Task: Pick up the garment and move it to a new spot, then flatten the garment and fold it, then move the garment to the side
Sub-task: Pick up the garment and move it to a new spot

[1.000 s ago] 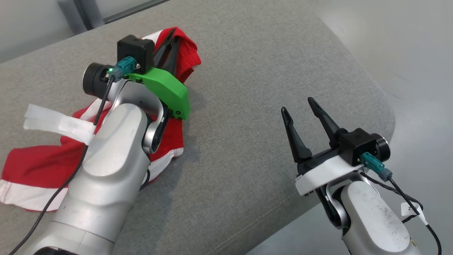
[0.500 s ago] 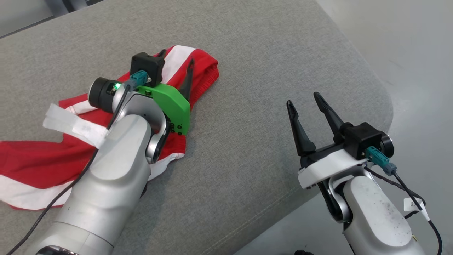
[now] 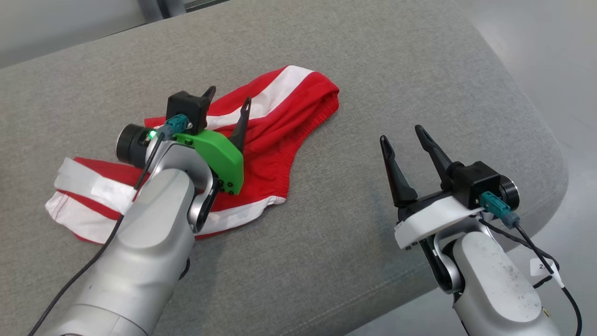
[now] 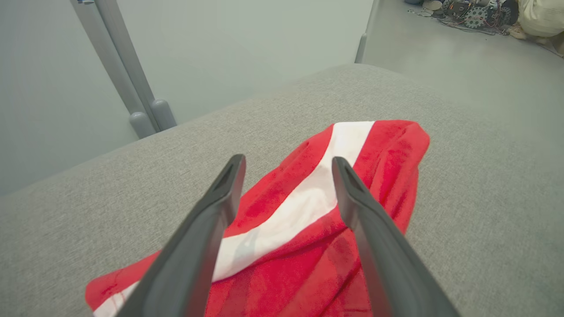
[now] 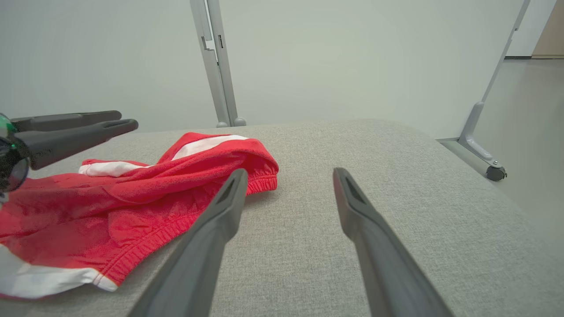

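The left gripper (image 3: 229,100) is hovering with its jaws wide apart and gripping nothing, just above the red-and-white garment (image 3: 280,116), which is lying crumpled on the grey padded bench (image 3: 396,60) (apparently at its new spot, not yet flattened). The right gripper (image 3: 401,135) is likewise holding its jaws fully open and empty, waiting off to the side over bare upholstery, probably so both arms are free for spreading.

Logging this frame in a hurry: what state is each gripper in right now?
Left gripper: open, empty, over the red garment.
Right gripper: open, empty.
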You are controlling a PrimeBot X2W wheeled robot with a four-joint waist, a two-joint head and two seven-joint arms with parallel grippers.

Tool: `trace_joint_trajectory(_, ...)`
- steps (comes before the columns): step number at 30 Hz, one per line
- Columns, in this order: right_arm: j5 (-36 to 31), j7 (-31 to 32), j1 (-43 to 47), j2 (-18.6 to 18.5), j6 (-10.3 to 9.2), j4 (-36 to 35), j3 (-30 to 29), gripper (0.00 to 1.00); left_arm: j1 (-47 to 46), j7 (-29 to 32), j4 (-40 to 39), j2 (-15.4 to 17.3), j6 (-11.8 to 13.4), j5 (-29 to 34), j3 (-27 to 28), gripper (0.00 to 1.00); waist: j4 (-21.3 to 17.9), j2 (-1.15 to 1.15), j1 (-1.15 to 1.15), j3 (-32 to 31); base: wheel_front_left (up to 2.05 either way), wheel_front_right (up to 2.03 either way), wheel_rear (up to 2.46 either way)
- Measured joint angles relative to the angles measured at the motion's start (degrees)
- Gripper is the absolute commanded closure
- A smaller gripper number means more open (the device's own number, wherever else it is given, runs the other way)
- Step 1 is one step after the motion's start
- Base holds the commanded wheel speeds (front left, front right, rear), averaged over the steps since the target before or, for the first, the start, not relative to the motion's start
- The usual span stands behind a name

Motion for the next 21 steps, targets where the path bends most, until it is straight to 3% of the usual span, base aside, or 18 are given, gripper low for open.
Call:
trace_joint_trajectory(7, -0.1, 0.0, 1.7, 0.0, 1.15, 1.9, 0.6, 0.0, 5.1, -0.5, 3.9, 1.7, 0.6, -1.5, 2.1, 0.0, 4.9, 0.0, 0.0, -2.8, 0.0, 0.0, 0.0)
trace_joint_trajectory(21, -0.5, 0.0, 6.0, -0.1, 2.33, 3.9, 1.3, 0.0, 10.7, -0.4, 8.3, 8.7, 1.0, -4.5, 5.4, 0.0, 13.4, 0.0, 0.0, -9.3, 0.0, 0.0, 0.0)
